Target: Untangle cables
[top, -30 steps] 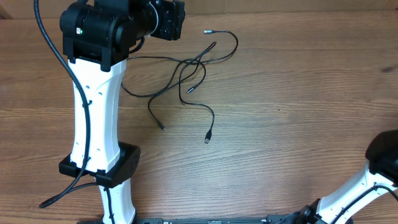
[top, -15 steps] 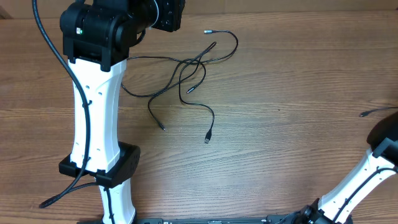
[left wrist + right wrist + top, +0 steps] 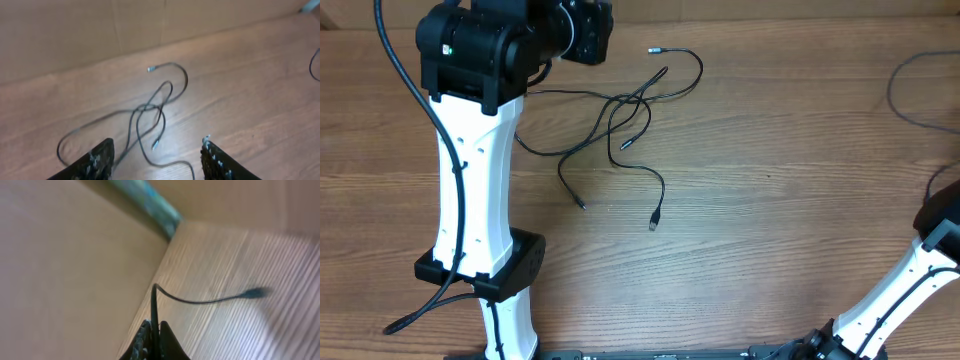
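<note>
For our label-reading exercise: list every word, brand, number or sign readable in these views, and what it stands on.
None readable.
A small pale sticker on the left arm's black housing is too small to read.
The cables and wooden table bear no text.

Wood-grain table [image 3: 770, 200], light brown. Black cables [image 3: 620, 110] lie tangled on it, far side, left of centre. Loose ends trail nearer: one plug [image 3: 654, 220], one thin tip [image 3: 581, 205]. A whitish tip [image 3: 652, 49] sits at the far end.
</note>
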Controlling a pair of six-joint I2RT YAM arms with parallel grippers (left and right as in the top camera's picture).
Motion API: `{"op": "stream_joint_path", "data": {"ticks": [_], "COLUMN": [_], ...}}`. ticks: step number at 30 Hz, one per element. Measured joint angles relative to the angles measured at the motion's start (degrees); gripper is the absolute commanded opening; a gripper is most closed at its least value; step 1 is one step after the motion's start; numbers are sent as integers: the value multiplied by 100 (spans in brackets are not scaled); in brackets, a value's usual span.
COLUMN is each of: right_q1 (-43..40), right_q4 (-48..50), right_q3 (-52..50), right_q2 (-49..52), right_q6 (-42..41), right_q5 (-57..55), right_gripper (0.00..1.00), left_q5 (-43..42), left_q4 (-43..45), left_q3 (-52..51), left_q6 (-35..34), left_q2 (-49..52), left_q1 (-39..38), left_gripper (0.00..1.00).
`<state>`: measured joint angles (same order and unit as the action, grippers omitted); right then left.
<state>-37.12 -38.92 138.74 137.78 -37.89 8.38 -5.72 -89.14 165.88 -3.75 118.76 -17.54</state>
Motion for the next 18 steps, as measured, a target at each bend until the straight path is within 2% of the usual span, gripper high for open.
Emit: {"op": "stream_joint_path", "data": {"ticks": [3, 10, 18], "right_q1": [9, -240, -400], "right_q4": [275, 2949, 3141], "right_q3": [-149, -807, -807], "right_q2": [0, 210, 791], "right_q6": [-361, -1652, -1908], "right_q5": [212, 957, 874], "right_gripper": [4, 4, 4], "left_q5": [0, -2, -2], "left_q4": [-197, -439, -479], "left_q3": [0, 0, 0], "left_q6": [79, 118, 120], "left_q2": [0, 0, 0], "left_q1": [0, 0, 0], "left_gripper": [56, 54, 52]}}
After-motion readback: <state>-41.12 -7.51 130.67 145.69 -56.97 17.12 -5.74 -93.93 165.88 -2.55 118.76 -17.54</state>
